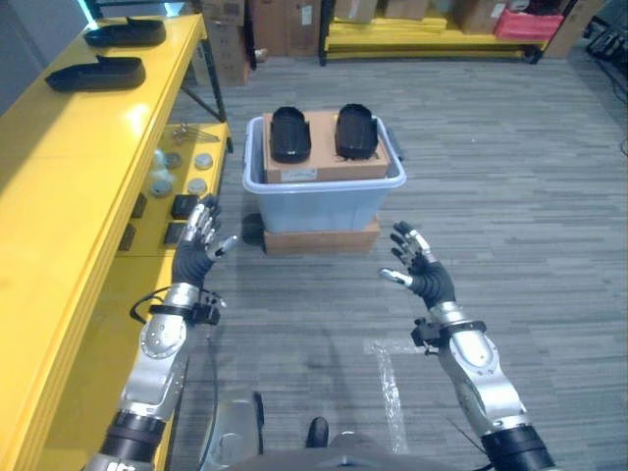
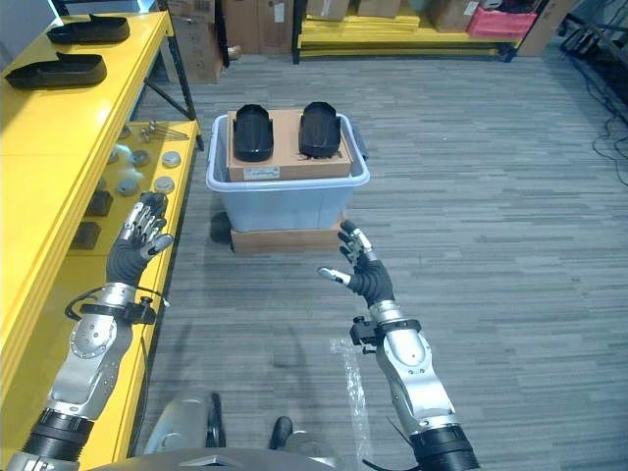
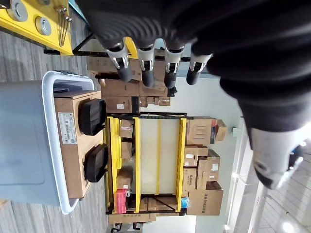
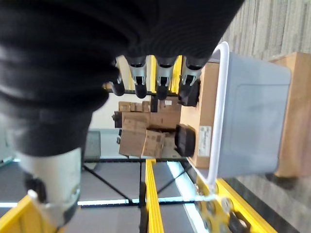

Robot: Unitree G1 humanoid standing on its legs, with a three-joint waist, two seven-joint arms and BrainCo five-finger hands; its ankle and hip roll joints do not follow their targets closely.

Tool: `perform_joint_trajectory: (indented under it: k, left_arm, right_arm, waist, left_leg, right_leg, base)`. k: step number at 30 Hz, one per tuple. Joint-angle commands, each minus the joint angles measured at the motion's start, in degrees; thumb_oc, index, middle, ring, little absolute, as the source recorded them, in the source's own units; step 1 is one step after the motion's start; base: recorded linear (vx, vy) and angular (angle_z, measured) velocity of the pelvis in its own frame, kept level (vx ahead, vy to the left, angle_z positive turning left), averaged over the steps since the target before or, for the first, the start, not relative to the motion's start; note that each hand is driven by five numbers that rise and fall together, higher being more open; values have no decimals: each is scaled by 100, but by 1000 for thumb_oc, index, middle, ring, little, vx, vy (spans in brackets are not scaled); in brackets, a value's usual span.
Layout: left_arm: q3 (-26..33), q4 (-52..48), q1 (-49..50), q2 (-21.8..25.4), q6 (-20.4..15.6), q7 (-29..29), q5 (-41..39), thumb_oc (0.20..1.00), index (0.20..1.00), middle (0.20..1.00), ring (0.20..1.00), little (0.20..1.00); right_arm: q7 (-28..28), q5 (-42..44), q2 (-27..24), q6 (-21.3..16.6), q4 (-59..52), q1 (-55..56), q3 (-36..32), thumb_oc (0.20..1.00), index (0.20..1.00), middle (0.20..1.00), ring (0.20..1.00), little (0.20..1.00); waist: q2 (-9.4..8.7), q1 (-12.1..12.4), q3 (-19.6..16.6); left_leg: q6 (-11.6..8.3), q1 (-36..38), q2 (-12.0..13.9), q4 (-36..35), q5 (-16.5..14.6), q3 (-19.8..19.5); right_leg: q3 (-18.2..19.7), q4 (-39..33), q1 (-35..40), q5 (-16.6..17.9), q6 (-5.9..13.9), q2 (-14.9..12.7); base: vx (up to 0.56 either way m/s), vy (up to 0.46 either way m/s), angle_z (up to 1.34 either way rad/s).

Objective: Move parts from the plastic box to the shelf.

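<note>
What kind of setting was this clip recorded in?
Likely a warehouse or parts storeroom: a long yellow shelf holds black parts and small fittings, stacked cardboard boxes line the back wall, and a plastic box stands on the grey floor.

A warehouse or workshop: yellow steel shelving [image 1: 59, 186] carries black parts [image 1: 96, 73] and small hardware, a far rack [image 1: 432, 34] holds stacked cartons [image 1: 270, 25], and grey plank flooring [image 1: 510, 177] runs between them.
</note>
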Motion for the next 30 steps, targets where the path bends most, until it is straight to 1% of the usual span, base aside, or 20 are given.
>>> perform_joint_trajectory:
  k: [1, 2, 3, 4, 5, 6, 8, 9, 11, 13, 14, 15, 16, 17, 18, 19, 21, 25, 28, 30]
  left_arm:
    - [36, -334, -148, 147, -259, -35, -3, 1000, 1000, 1000, 1000, 1000]
    - [11, -307, -101, 114, -229, 0, 107, 1000, 1000, 1000, 1000, 1000]
    - [-3, -342, -99, 131, -216, -56, 124, 1000, 1000, 1000, 1000, 1000]
    - [0, -348, -106, 178, -199, -68, 197, 1000, 1000, 1000, 1000, 1000]
    - [0, -348, -106, 178, -199, -68, 197, 1000, 1000, 1000, 1000, 1000]
    - [11, -400, -115, 290, -183, -118, 273, 1000, 1000, 1000, 1000, 1000]
    - [6, -398, -156, 378, -179, -113, 249, 1000, 1000, 1000, 1000, 1000]
    - [-11, -407, -191, 416, -169, -107, 234, 1000, 1000, 1000, 1000, 1000]
    - [1, -384, -280, 452, -143, -72, 235, 1000, 1000, 1000, 1000, 1000]
    - [33, -399, -324, 474, -145, -64, 283, 1000, 1000, 1000, 1000, 1000]
    - [34, -410, -335, 478, -166, -73, 253, 1000, 1000, 1000, 1000, 1000]
    - [34, -409, -334, 480, -167, -75, 250, 1000, 1000, 1000, 1000, 1000]
    - [11, -389, -360, 470, -185, -72, 218, 1000, 1000, 1000, 1000, 1000]
    - [-52, -339, -421, 445, -196, -81, 208, 1000, 1000, 1000, 1000, 1000]
    - [-120, -265, -497, 427, -207, -69, 220, 1000, 1000, 1000, 1000, 1000]
    - [-284, -211, -624, 436, -212, -104, 296, 1000, 1000, 1000, 1000, 1000]
    - [-304, -185, -548, 369, -249, -121, 324, 1000, 1000, 1000, 1000, 1000]
    - [-269, -261, -305, 288, -230, -115, 91, 1000, 1000, 1000, 1000, 1000]
    - [-290, -269, -196, 270, -184, -144, 32, 1000, 1000, 1000, 1000, 1000]
    - [-346, -295, -118, 264, -153, -168, 17, 1000, 1000, 1000, 1000, 1000]
  right_arm:
    - [-89, -94, -194, -309, -60, -225, -143, 1000, 1000, 1000, 1000, 1000]
    - [-41, -289, -105, -287, -34, -316, -70, 1000, 1000, 1000, 1000, 1000]
    - [12, -313, -69, -259, -64, -272, -69, 1000, 1000, 1000, 1000, 1000]
    - [41, -367, -2, -260, -63, -222, -42, 1000, 1000, 1000, 1000, 1000]
    - [41, -367, -2, -260, -63, -222, -42, 1000, 1000, 1000, 1000, 1000]
    - [39, -507, 139, -196, -36, -194, 30, 1000, 1000, 1000, 1000, 1000]
    - [137, -444, 219, -171, -78, -179, 93, 1000, 1000, 1000, 1000, 1000]
    - [153, -490, 237, -159, -81, -176, 145, 1000, 1000, 1000, 1000, 1000]
    - [129, -787, 248, -89, -59, -216, 220, 1000, 1000, 1000, 1000, 1000]
    - [162, -886, 239, -71, -114, -207, 177, 1000, 1000, 1000, 1000, 1000]
    - [163, -851, 244, -78, -122, -209, 161, 1000, 1000, 1000, 1000, 1000]
    - [165, -849, 244, -79, -119, -209, 161, 1000, 1000, 1000, 1000, 1000]
    - [138, -836, 237, -86, -93, -201, 144, 1000, 1000, 1000, 1000, 1000]
    - [104, -819, 226, -94, -72, -180, 114, 1000, 1000, 1000, 1000, 1000]
    - [61, -837, 197, -82, -68, -130, 64, 1000, 1000, 1000, 1000, 1000]
    - [33, -904, 125, -56, -112, -26, -47, 1000, 1000, 1000, 1000, 1000]
    - [0, -1007, 118, -84, -7, 33, -121, 1000, 1000, 1000, 1000, 1000]
    - [-167, -1174, 10, -11, 216, 91, -166, 1000, 1000, 1000, 1000, 1000]
    - [-307, -1442, -75, 26, 320, 47, -204, 1000, 1000, 1000, 1000, 1000]
    - [-624, -1831, -182, 35, 432, -124, -342, 1000, 1000, 1000, 1000, 1000]
  waist:
    - [164, 104, -164]
    - [232, 240, -301]
    - [219, 222, -365]
    - [189, 190, -424]
    - [189, 190, -424]
    - [112, 179, -477]
    - [144, 106, -411]
    - [168, 43, -330]
    - [230, -8, -225]
    - [264, -20, -203]
    - [274, -52, -192]
    - [282, -69, -192]
    - [281, -109, -182]
    - [279, -196, -161]
    - [251, -264, -152]
    - [183, -336, -165]
    - [115, -242, -240]
    - [133, -188, -385]
    - [148, -155, -415]
    - [172, -131, -422]
  left_leg:
    - [-181, 1207, -69, -3077, 812, -63]
    - [-138, 1345, -204, -3655, 1067, -520]
    - [-84, 1414, -281, -3631, 1094, -668]
    - [-46, 1553, -308, -3676, 1106, -658]
    - [-46, 1553, -308, -3676, 1106, -658]
    - [153, 1878, -394, -3701, 951, -559]
    - [323, 2148, -467, -3710, 810, -591]
    - [420, 2280, -502, -3714, 744, -635]
    - [495, 2482, -466, -3718, 601, -662]
    - [460, 2627, -397, -3737, 492, -689]
    - [419, 2676, -375, -3742, 448, -756]
    - [409, 2684, -360, -3738, 431, -775]
    - [389, 2703, -366, -3739, 424, -833]
    - [355, 2743, -362, -3734, 383, -966]
    - [330, 2730, -381, -3728, 387, -1094]
    - [317, 2760, -430, -3728, 323, -1283]
    - [286, 2783, -427, -3738, 258, -1322]
    - [160, 2812, -299, -3783, 257, -1429]
    - [104, 2822, -236, -3795, 261, -1493]
    - [30, 2813, -173, -3795, 274, -1548]
  right_leg:
    - [-44, -143, -60, -233, 658, -238]
    - [77, -81, 181, -443, 720, -138]
    - [156, 62, 174, -461, 748, -176]
    - [197, 337, 140, -530, 771, -236]
    - [197, 337, 140, -530, 771, -236]
    - [327, 1178, -51, -509, 952, -435]
    - [366, 2219, -476, -90, 1120, -617]
    - [405, 2860, -781, 236, 1207, -672]
    - [414, 3633, -1257, 356, 1254, -811]
    - [253, 3286, -1457, 277, 1189, -1053]
    - [226, 2883, -1524, 153, 1124, -1060]
    - [197, 2846, -1486, 150, 1115, -1045]
    - [304, 2518, -1545, 73, 1085, -964]
    - [588, 1819, -1542, 18, 1058, -749]
    - [986, 1253, -1583, 100, 1080, -595]
    - [1550, 814, -1469, 150, 1115, -498]
    - [1299, 513, -1236, 297, 1085, -631]
    - [982, -95, -847, 404, 1020, -540]
    - [879, -143, -757, 343, 981, -505]
    - [809, -143, -714, 275, 944, -445]
  base:
    - [536, 126, -21]
    - [669, 173, -50]
    - [659, 198, -88]
    - [264, 102, -79]
    - [381, 197, -43]
    - [364, 209, 3]
    - [321, 229, -30]
    - [173, 173, -94]
    - [187, 105, -44]
    - [230, -27, 33]
    - [173, -68, 36]
    - [143, -81, 61]
    - [150, -104, 78]
    - [178, -160, 73]
    - [202, -197, 119]
    - [163, -193, 153]
    - [182, -215, 169]
    - [134, -165, 51]
    - [63, -93, 55]
    - [61, -112, 19]
